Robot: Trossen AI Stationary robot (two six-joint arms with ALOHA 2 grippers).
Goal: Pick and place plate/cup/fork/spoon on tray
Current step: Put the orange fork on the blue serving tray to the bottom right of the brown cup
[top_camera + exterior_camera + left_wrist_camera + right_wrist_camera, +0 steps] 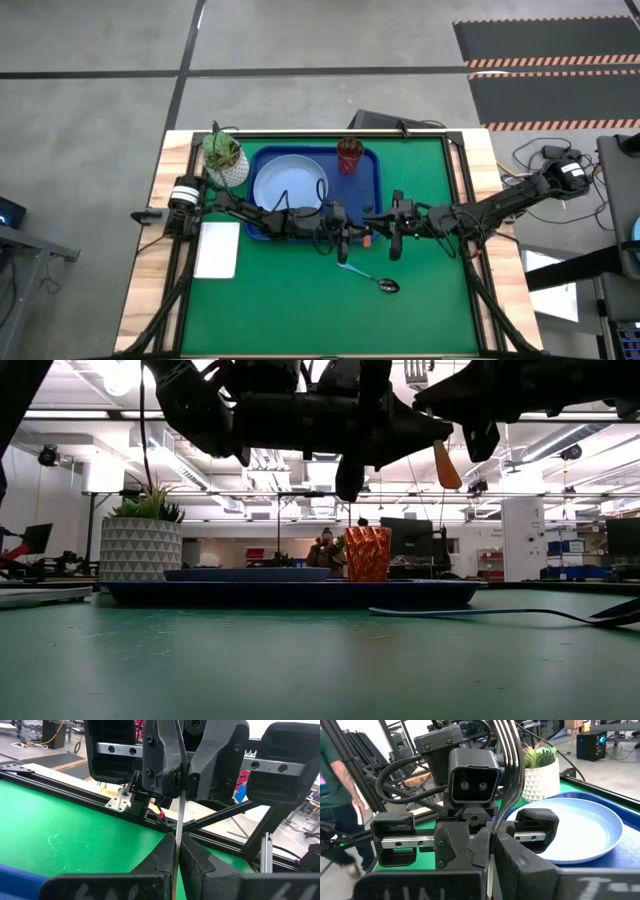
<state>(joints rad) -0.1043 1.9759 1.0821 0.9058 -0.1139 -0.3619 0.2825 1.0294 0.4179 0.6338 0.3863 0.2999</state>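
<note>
The fork, with silver tines and an orange handle, is held in the air between my two grippers, just off the near right corner of the dark-blue tray. My left gripper comes from the left and my right gripper from the right. Both are shut on the fork. The light-blue plate lies on the tray's left half. The reddish cup stands upright at the tray's far right corner. The teal-handled spoon lies on the green mat, nearer than the grippers. My left gripper pinches the fork's thin metal shaft, seen edge-on, between its two fingers. The fingers come level from the table's left and lie across the fork. The fork is clear of the table, its orange handle hanging below. My right gripper pinches the fork's metal neck, just below the tines, between its two fingers. The fingers come level from the table's right, across the fork. The tines rise above the fingers, and the fork is lifted clear.
A white pot with a green plant stands at the tray's far left corner. A white sheet lies at the table's left. Open green mat lies toward the near edge. A person stands in the room beyond the table.
</note>
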